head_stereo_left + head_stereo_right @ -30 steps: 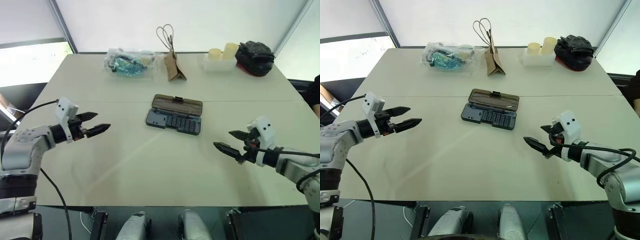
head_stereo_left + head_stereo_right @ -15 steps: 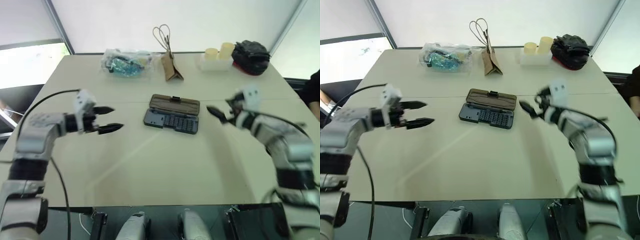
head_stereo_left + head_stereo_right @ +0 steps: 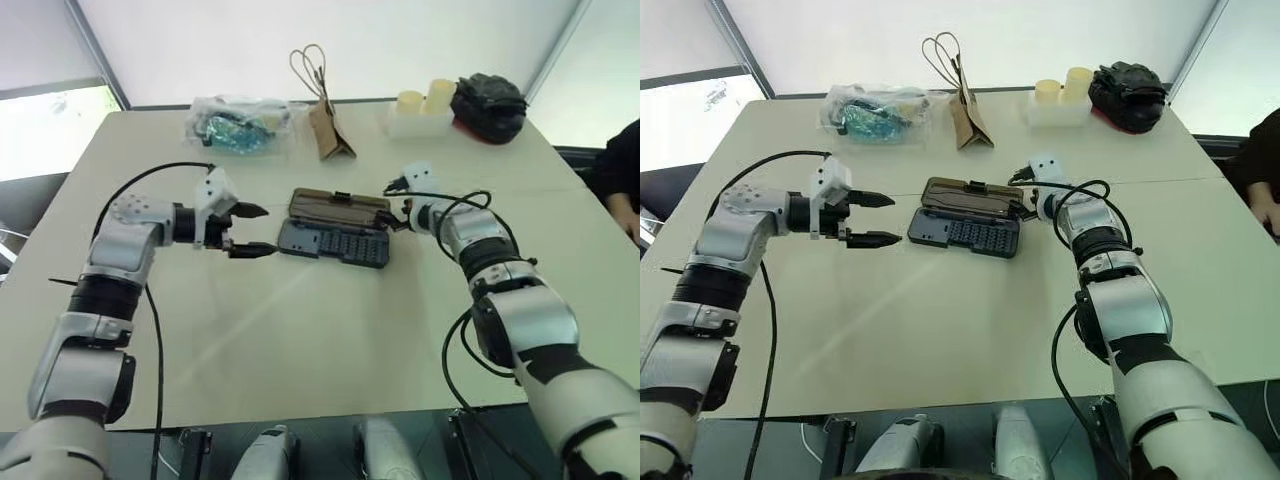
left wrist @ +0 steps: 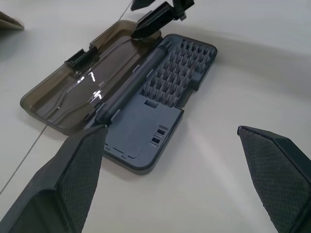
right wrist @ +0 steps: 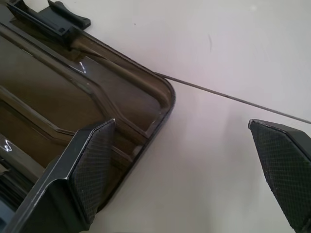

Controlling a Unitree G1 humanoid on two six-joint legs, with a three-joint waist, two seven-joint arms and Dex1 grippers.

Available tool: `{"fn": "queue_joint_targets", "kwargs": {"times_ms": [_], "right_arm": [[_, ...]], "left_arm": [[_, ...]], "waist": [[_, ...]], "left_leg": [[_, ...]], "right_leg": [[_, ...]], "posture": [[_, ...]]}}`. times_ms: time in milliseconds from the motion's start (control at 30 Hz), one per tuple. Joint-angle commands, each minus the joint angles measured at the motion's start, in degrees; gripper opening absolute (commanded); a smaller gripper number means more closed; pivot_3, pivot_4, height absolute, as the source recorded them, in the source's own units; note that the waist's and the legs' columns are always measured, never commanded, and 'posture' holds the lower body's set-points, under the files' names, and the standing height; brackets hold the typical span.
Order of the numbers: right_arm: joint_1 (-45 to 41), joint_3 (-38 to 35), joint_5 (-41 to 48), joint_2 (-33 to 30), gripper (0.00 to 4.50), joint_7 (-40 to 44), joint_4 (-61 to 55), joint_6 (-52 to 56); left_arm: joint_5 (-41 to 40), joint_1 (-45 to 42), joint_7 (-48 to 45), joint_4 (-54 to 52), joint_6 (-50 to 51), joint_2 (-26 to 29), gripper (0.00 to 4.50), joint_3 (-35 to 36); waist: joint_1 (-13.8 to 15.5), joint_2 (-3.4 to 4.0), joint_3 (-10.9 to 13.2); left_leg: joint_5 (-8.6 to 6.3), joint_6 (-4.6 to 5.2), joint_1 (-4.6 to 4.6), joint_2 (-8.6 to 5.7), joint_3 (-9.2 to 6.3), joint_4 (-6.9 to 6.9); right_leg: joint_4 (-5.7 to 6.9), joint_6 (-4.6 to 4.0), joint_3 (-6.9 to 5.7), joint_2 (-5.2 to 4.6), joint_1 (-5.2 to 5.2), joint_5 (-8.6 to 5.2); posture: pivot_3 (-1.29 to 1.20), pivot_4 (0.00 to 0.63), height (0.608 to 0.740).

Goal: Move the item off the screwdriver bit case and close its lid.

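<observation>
Right, I have both claws spread wide and empty flanking the screwdriver bit case [image 3: 335,230], left gripper [image 3: 252,230] just beside its near-left corner, right gripper [image 3: 398,205] at the flat-lying lid [image 4: 85,85], poised for flipping it shut.

Screwdriver bit case [image 3: 334,229] lies open mid-table [image 3: 300,340], lid [image 3: 338,205] flat behind the tray. Left gripper [image 3: 253,231] just left of the case; right gripper [image 3: 1021,196] at the lid's right end. Behind, along the far edge, left to right: plastic bag [image 3: 232,126], paper bag [image 3: 325,131], container with cups [image 3: 417,110], dark bundle [image 3: 489,98].
</observation>
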Motion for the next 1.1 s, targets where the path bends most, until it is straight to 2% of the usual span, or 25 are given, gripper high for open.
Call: {"fn": "queue_joint_targets", "kwargs": {"times_ms": [33,67,100,133,300,367,633,833,933,1100], "right_arm": [[-1.8,1.6,-3.4,1.3,4.5,3.0,3.8,-0.6],[-1.9,1.8,-4.0,1.7,4.5,3.3,4.5,-0.7],[-2.1,1.8,-4.4,2.1,3.94,4.0,5.1,-0.6],[-2.2,1.7,-4.8,2.5,3.62,4.7,5.6,-0.1],[-2.4,0.3,-4.8,4.3,0.97,7.4,7.1,3.1],[-2.2,0.4,-5.4,4.7,0.09,8.0,7.4,3.9],[-3.3,-1.3,-6.0,2.8,0.03,6.7,6.0,7.2],[-4.2,-8.6,-0.8,-1.7,0.03,0.4,-1.0,23.4],[-0.9,-11.0,1.2,-2.4,0.03,-1.8,-12.8,35.6],[12.7,-14.0,3.8,0.5,0.03,-6.3,-48.2,59.6]], "left_arm": [[1.0,-1.1,1.6,-0.1,-2.5,-1.1,4.47,1.0],[1.3,-1.1,1.9,0.1,-3.0,-1.5,4.47,0.9],[1.5,-1.1,2.2,0.1,-3.4,-1.9,4.5,0.9],[1.5,-1.1,2.5,0.2,-3.6,-2.3,4.5,1.1],[1.3,-0.5,4.2,0.7,-4.5,-3.2,4.5,2.5],[1.2,-0.1,4.9,0.9,-5.0,-3.5,4.5,2.8],[1.3,1.5,7.6,0.2,-6.9,-4.1,4.5,3.9],[0.7,4.1,8.9,-1.1,-7.4,-4.2,4.5,4.8],[0.6,5.0,8.9,-1.7,-7.1,-4.5,4.5,4.9],[0.8,5.1,8.5,-1.6,-7.1,-5.1,4.5,4.8]], "waist": [[-0.2,0.0,0.0],[-0.3,-0.01,0.0],[-0.4,-0.02,0.0],[-0.6,-0.02,0.0],[-1.2,-0.02,0.0],[-1.2,0.0,-0.1],[-0.9,-0.1,-0.1],[0.0,-0.07,-0.1],[1.1,-0.07,-0.1],[1.5,-0.07,-0.1]], "left_leg": [[0.0,0.0,0.0,0.0,-0.01,0.0],[0.0,0.0,0.0,0.0,0.0,0.01],[0.0,0.0,0.0,0.0,-0.01,0.03],[0.0,0.0,0.0,0.0,-0.01,0.02],[0.0,0.0,0.01,0.02,-0.1,0.02],[0.0,0.0,0.02,0.02,-0.12,0.02],[0.0,0.0,0.05,-0.04,-0.34,0.03],[0.0,0.0,0.04,-0.14,-0.39,0.04],[0.0,0.0,-0.03,-0.18,-0.41,0.02],[-0.01,0.02,-0.1,-0.23,-0.4,0.06]], "right_leg": [[0.01,0.0,0.0,0.0,0.0,0.0],[0.01,0.0,0.0,0.0,0.0,0.0],[0.03,0.0,0.01,0.0,0.01,0.0],[0.02,0.0,0.0,0.0,0.0,0.0],[0.08,0.0,0.0,0.02,0.01,0.0],[0.08,0.0,0.0,0.02,0.01,0.0],[0.09,0.0,0.0,0.03,0.14,0.0],[0.12,0.0,0.0,-0.04,0.14,0.0],[0.09,0.0,0.0,-0.06,0.14,0.0],[0.27,0.0,0.01,-0.11,0.09,0.0]], "posture": [[0.0,0.15,0.74],[0.0,0.15,0.74],[0.0,0.15,0.74],[0.0,0.15,0.74],[0.0,0.15,0.74],[0.0,0.15,0.74],[0.0,0.15,0.74],[0.0,0.15,0.74],[0.0,0.15,0.74],[0.0,0.15,0.74]]}}
